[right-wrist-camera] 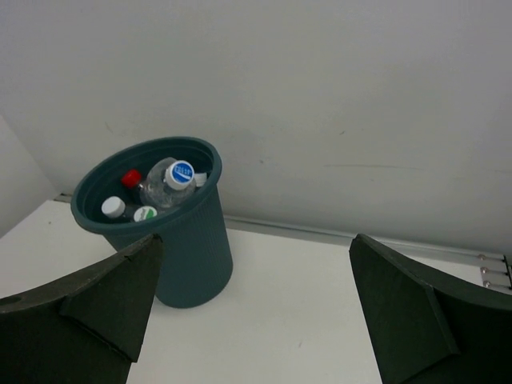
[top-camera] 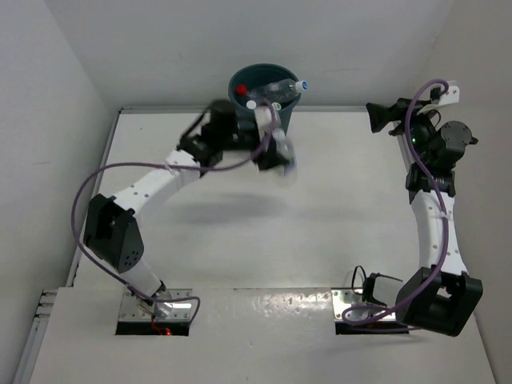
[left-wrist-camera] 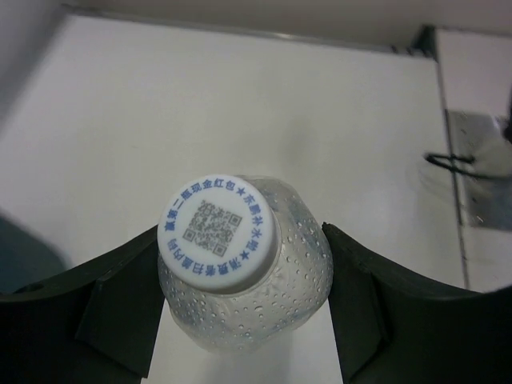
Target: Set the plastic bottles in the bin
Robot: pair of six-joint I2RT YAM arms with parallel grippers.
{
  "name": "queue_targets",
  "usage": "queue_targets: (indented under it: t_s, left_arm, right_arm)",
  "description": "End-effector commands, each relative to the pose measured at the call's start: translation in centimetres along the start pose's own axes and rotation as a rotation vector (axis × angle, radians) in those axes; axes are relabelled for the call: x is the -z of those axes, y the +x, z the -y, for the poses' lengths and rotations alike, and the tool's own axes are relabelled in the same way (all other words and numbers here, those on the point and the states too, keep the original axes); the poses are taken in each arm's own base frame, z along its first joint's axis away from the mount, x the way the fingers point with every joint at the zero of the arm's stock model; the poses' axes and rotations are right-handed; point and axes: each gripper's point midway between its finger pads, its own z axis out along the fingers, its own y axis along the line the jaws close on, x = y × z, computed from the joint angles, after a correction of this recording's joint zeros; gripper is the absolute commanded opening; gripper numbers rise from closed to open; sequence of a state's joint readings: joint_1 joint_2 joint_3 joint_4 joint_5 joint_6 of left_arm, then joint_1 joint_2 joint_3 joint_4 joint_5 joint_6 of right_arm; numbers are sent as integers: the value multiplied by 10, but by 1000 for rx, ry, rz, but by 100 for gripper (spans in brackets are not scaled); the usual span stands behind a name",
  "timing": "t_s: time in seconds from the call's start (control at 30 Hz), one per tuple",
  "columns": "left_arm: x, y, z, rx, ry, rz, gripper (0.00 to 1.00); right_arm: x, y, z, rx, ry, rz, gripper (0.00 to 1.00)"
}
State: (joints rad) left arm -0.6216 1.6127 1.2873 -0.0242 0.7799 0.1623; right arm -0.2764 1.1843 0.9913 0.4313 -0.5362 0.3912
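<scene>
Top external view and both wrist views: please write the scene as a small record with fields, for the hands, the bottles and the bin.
Left hand: shut on small clear plastic bottle with white printed cap, just in front of the bin
Right hand: open, empty, facing the bin
Bin: dark teal round plastic bucket, upright, at far edge of white table
Inside bin: at least four bottle caps showing, among them a red cap
</scene>
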Motion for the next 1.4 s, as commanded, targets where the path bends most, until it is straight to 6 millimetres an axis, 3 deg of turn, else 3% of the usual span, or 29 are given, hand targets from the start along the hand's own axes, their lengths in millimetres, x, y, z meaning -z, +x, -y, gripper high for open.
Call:
queue_targets:
  t_s: [0.0,0.07,0.1,0.13,0.23,0.3,0.33,0.37,0.4,0.43,0.53,0.6,0.63,0.7,0.73,0.8,0.87,0.93,1.07,1.17,1.23,1.33,1.37]
  left_arm:
    - [65,-126,-70,-61,-243,169,35]
    - [97,-151,-116,-95,-424,202,35]
    - [116,-184,-130,-163,-514,246,35]
    - [138,-195,-157,-217,-661,246,35]
    - [160,-220,-201,-352,-824,251,35]
    - [161,-219,-220,-398,-880,231,35]
    - [156,-207,-233,-420,-901,202,36]
    - [159,-214,-237,-464,-927,237,36]
    - [157,-207,-241,-479,-940,237,37]
    - [149,-186,-247,-476,-935,207,37]
    - [130,-177,-254,-528,-928,182,38]
    - [116,-153,-272,-496,-927,140,38]
    - [116,-158,-276,-489,-938,153,38]
    - [106,-142,-290,-469,-942,125,42]
    - [105,-141,-292,-469,-942,125,49]
    - [98,-144,-290,-467,-934,140,63]
    - [93,-145,-287,-458,-924,148,89]
    - [90,-147,-285,-448,-932,160,100]
    - [88,-173,-260,-476,-880,198,100]
    - [93,-208,-228,-499,-804,266,100]
    - [107,-239,-198,-501,-750,337,100]
    - [120,-269,-159,-429,-681,425,100]
    - [132,-282,-140,-411,-661,447,100]
  right_arm:
    - [12,-4,-4,37,-15,21,97]
    - [15,-2,-4,38,-11,20,97]
    - [17,3,-3,32,-7,13,97]
    - [17,3,-2,33,-2,15,97]
    - [17,6,-1,20,-3,12,97]
    - [16,8,0,15,-2,9,97]
    - [16,8,0,13,-2,6,97]
    - [16,9,1,13,3,6,97]
    - [17,9,2,15,7,7,97]
    - [19,11,4,14,16,5,97]
    - [23,19,6,10,25,-8,97]
    - [24,22,4,6,23,-10,97]
    - [24,29,7,-2,29,-22,97]
    - [27,25,4,1,27,-14,97]
    - [27,26,4,0,24,-16,97]
    - [27,26,4,2,27,-15,97]
    - [28,26,3,1,25,-17,97]
    - [28,26,3,-2,25,-17,97]
    - [30,22,0,-8,18,-10,97]
    - [31,17,-4,1,7,2,97]
    - [31,14,-5,1,5,8,97]
    - [34,7,-9,7,2,19,97]
    - [35,3,-11,19,0,24,97]
